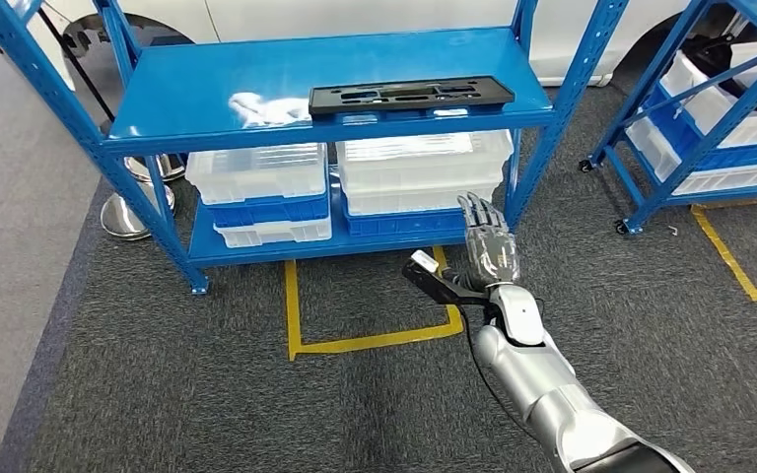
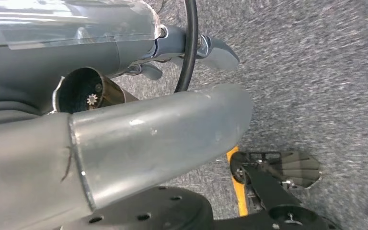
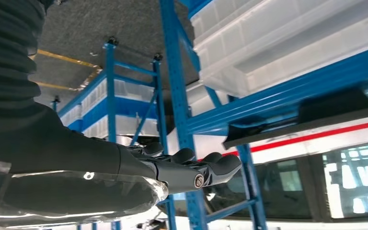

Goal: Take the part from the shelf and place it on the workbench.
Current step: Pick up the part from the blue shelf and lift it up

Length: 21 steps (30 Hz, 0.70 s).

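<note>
Right arm (image 1: 552, 394) reaching up from the near right, silver forearm angled toward the blue shelf (image 1: 207, 89). Right hand (image 1: 488, 246) raised flat in front of the shelf's lower level, fingers (image 3: 211, 167) straight and slightly spread, thumb out to the left, holding nothing. Black flat part (image 1: 411, 96) lying lengthwise along the front edge of the top shelf board, right half, farther away and higher than the right hand and slightly to its left, well apart from the fingertips. Translucent bins (image 1: 424, 172) stacked on the lower board just beyond the hand. Left hand (image 2: 139, 139) hanging over grey carpet (image 2: 316, 72); cannot tell whether open or closed.
</note>
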Each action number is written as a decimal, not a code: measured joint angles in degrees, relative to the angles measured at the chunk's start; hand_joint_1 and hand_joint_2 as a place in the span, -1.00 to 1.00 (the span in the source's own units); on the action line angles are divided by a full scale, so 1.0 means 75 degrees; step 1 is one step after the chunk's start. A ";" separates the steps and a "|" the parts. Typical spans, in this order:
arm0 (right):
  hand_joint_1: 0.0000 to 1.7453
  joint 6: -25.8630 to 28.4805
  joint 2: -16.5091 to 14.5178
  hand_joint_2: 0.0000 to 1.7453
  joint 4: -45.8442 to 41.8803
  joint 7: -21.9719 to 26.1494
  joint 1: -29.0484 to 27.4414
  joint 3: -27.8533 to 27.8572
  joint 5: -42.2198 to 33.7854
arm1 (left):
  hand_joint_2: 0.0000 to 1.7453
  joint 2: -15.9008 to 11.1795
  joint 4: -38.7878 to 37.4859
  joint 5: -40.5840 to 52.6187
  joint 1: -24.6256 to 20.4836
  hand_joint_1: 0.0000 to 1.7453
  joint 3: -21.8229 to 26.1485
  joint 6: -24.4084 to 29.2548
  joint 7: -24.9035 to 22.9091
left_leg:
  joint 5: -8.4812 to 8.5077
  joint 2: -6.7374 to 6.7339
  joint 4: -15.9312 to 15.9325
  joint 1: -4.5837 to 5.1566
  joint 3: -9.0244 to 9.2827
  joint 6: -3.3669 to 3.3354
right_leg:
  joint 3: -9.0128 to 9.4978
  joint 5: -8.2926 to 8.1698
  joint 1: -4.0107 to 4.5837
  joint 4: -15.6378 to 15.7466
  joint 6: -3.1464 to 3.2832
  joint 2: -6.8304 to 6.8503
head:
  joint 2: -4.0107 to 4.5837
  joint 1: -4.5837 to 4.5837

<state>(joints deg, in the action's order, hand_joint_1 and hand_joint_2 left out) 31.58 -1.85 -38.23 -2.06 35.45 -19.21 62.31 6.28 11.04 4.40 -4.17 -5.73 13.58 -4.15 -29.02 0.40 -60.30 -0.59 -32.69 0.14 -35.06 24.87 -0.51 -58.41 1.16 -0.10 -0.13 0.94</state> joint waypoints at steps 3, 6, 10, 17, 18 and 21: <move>-1.00 0.0012 0.0001 1.00 -0.0012 -0.0005 -0.0007 0.0017 0.0000 | -1.00 -0.0001 0.0000 0.0001 -0.0006 -1.00 0.0000 0.0003 -0.0001 | -0.0555 -0.0009 -0.1362 -0.0015 -0.0724 0.0072 | 0.0102 0.0061 -0.0021 0.0032 0.0088 0.0010 | 0.0000 0.0002; -1.00 0.0012 0.0001 1.00 -0.0011 -0.0005 -0.0044 0.0017 0.0000 | -1.00 -0.0001 0.0000 0.0001 0.0020 -1.00 0.0000 0.0003 -0.0008 | -0.0291 -0.0014 -0.1663 -0.0032 -0.1073 0.0112 | 0.0188 0.0173 -0.0026 -0.0018 0.0081 0.0006 | 0.0000 0.0002; -1.00 0.0014 0.0001 1.00 -0.0013 -0.0007 -0.0038 0.0018 0.0000 | -1.00 -0.0004 -0.0001 0.0002 0.0014 -1.00 0.0000 0.0005 -0.0010 | 0.0576 -0.0023 -0.0015 -0.0036 -0.0411 0.0052 | 0.0295 0.0371 -0.0006 -0.0138 -0.0045 -0.0008 | 0.0000 -0.0001; -1.00 0.0032 0.0018 1.00 -0.0093 0.0000 -0.0064 0.0030 0.0003 | -1.00 -0.0004 -0.0003 0.0054 0.0001 -1.00 0.0002 0.0041 -0.0124 | 0.0483 -0.0005 0.0230 -0.0047 -0.0229 -0.0243 | -0.0207 0.0916 -0.0029 -0.1125 -0.0305 -0.0003 | 0.0000 -0.0007; -1.00 0.0033 0.0023 1.00 -0.0098 0.0009 -0.0103 0.0033 0.0004 | -1.00 -0.0004 -0.0003 0.0063 -0.0001 -1.00 0.0003 0.0047 -0.0155 | 0.0463 -0.0005 0.0230 -0.0046 -0.0215 -0.0268 | -0.0506 0.1096 -0.0033 -0.1640 -0.0327 -0.0001 | 0.0000 -0.0007; -1.00 0.0019 0.0038 1.00 -0.0137 0.0029 -0.0282 0.0034 0.0012 | -1.00 -0.0004 -0.0003 0.0074 0.0019 -1.00 0.0003 0.0065 -0.0228 | 0.0386 0.0016 0.0226 -0.0044 -0.0131 -0.0281 | -0.0951 0.0925 -0.0038 -0.2116 -0.0335 0.0002 | 0.0000 -0.0007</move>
<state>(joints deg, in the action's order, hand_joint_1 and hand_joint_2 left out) 31.72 -1.56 -39.26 -1.84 33.34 -18.95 62.40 6.25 11.02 4.96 -4.03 -5.70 14.07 -5.86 -26.13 0.52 -58.61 -0.92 -33.68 -1.96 -42.19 31.80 -0.79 -74.28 -1.35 -0.09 -0.13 0.89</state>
